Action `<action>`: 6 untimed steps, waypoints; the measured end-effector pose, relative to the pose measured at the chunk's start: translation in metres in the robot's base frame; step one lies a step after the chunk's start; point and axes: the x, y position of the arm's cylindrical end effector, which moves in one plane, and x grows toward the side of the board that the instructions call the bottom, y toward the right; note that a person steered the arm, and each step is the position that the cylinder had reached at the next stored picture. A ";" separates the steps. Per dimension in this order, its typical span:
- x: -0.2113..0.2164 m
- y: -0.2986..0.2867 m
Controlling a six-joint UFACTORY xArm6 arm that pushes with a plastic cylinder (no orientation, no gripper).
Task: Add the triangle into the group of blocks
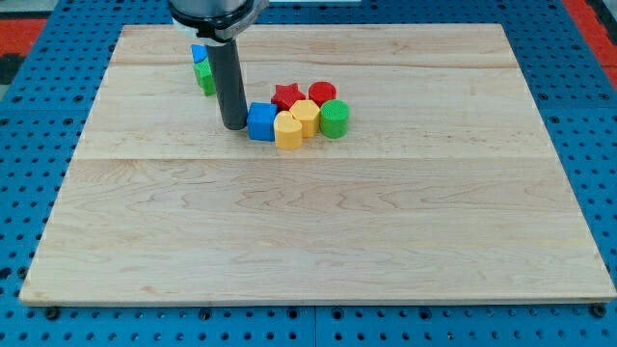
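Note:
My tip (pixel 234 126) rests on the board just left of a blue cube (pixel 261 121), touching or nearly touching it. The cube is the left end of a tight group: a yellow heart-like block (pixel 287 130), a yellow hexagon-like block (pixel 306 117), a red star (pixel 286 95), a red round block (pixel 322 93) and a green cylinder (pixel 335 120). Behind the rod, at the view's upper left, a small blue block (pixel 199 53) sits above a green block (pixel 204 76); both are partly hidden by the rod, so I cannot make out their shapes.
The wooden board (pixel 318 222) lies on a blue pegboard surface (pixel 29 145). The arm's dark body (pixel 214 14) hangs over the board's top edge at the upper left.

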 end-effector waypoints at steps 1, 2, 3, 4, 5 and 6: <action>-0.017 -0.016; -0.051 -0.073; -0.077 -0.138; -0.101 -0.147; -0.137 -0.143; -0.142 -0.139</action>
